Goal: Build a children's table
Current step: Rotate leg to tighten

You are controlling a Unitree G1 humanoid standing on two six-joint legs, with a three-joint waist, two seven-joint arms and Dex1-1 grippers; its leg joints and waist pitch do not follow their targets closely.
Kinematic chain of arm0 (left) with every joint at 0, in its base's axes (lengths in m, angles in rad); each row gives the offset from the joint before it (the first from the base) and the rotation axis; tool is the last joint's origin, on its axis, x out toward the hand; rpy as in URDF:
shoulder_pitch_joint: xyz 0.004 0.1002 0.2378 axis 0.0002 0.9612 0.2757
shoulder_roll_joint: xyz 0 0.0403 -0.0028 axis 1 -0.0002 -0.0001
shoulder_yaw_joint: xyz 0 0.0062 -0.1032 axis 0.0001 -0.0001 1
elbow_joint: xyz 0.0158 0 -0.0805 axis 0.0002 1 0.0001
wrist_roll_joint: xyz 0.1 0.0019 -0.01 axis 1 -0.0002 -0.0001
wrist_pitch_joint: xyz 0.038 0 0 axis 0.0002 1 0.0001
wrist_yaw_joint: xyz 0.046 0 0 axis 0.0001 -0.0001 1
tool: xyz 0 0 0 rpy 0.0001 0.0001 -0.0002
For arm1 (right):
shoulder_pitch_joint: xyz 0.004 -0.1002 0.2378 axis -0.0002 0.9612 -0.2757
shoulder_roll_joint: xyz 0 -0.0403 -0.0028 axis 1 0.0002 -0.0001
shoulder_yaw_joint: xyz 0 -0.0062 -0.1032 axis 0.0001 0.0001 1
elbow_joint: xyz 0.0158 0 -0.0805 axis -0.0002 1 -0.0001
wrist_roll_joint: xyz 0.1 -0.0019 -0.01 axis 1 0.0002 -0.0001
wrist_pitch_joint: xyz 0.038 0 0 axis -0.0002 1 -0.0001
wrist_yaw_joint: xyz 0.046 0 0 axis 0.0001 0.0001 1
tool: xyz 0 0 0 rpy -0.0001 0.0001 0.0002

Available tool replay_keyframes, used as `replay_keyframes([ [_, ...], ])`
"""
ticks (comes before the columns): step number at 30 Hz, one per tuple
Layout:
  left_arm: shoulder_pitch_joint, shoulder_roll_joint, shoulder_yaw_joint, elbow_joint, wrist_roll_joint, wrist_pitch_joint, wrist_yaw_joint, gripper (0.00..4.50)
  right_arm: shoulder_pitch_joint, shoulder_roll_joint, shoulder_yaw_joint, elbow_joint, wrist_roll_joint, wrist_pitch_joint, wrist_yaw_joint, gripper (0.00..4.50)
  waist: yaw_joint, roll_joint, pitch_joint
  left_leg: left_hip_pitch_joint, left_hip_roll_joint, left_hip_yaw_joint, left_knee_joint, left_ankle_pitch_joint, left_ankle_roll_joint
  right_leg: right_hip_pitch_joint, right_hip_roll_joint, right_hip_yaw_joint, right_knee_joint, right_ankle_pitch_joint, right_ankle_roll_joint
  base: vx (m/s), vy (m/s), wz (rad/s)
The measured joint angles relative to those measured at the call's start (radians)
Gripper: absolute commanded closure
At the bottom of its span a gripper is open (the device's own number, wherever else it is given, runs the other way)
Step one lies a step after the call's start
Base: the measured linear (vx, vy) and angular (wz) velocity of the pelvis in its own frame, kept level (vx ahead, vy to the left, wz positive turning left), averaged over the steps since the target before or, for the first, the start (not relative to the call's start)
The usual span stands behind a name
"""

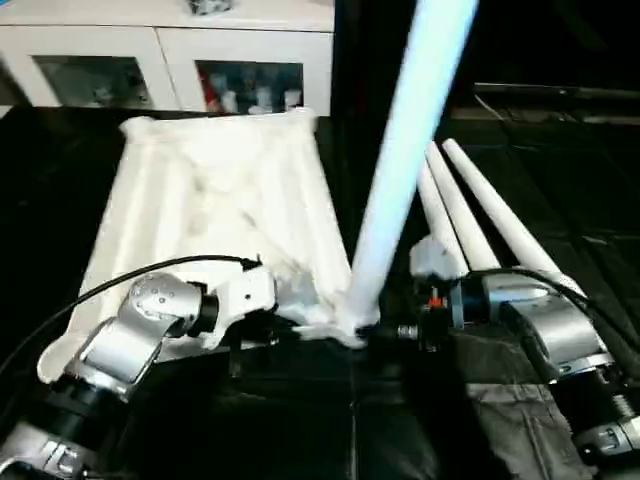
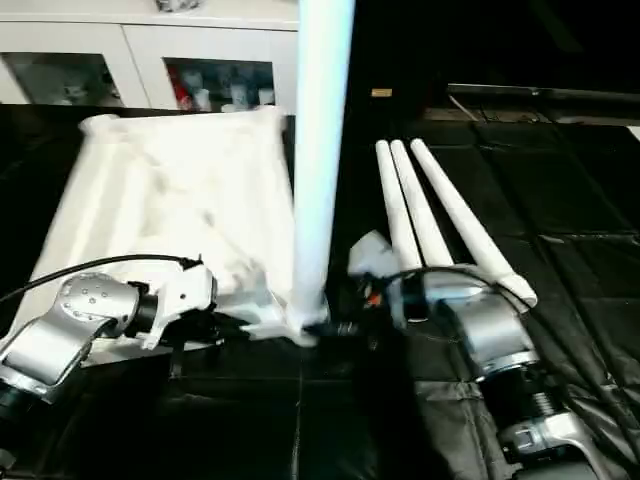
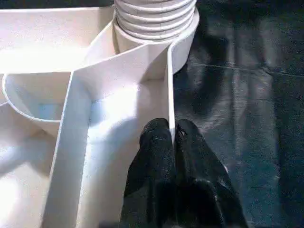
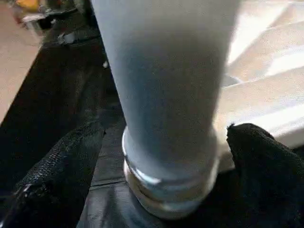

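Left eye view: the white table top (image 1: 215, 210) lies underside up on the black floor mat (image 1: 560, 180), its long axis running away from the robot toward the white cabinet (image 1: 165, 50). One leg (image 1: 400, 170) stands upright in the top's near right corner socket, its long axis pointing up and leaning slightly to the right. Three more legs (image 1: 480, 215) lie side by side on the mat to the right of the top, pointing away from the robot, so four legs in all. The left gripper (image 1: 285, 328) sits at the top's near edge, just left of the standing leg. The right gripper (image 1: 385, 332) is just right of the leg's base.

Right eye view: the same layout, with the upright leg between the two grippers and the three loose legs fanned out beyond the right forearm.

Left wrist view: the left gripper's two black fingers (image 3: 156, 156) are pinched together on a thin rib of the top's underside, with the ridged leg base in its round socket (image 3: 156, 26) just beyond.

Right wrist view: the right gripper's fingers (image 4: 61, 171) stand wide apart on either side of the leg's base, not touching it.
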Motion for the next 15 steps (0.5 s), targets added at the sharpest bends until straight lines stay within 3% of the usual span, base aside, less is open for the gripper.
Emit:
replay_keyframes([
  [15, -0.011, 0.000, -0.013, 0.033, -0.004, -0.045, -0.028, 4.50, -0.015, 0.004, 0.024, 0.027, -0.005, 0.001, 0.040, 1.56, 0.008, 0.002, -0.002, 0.000, 0.002, 0.000, 0.003, 0.001, -0.001, 0.001, 0.000, -0.001, 0.003, 0.000, 0.000, 0.000, 0.000, 0.00],
])
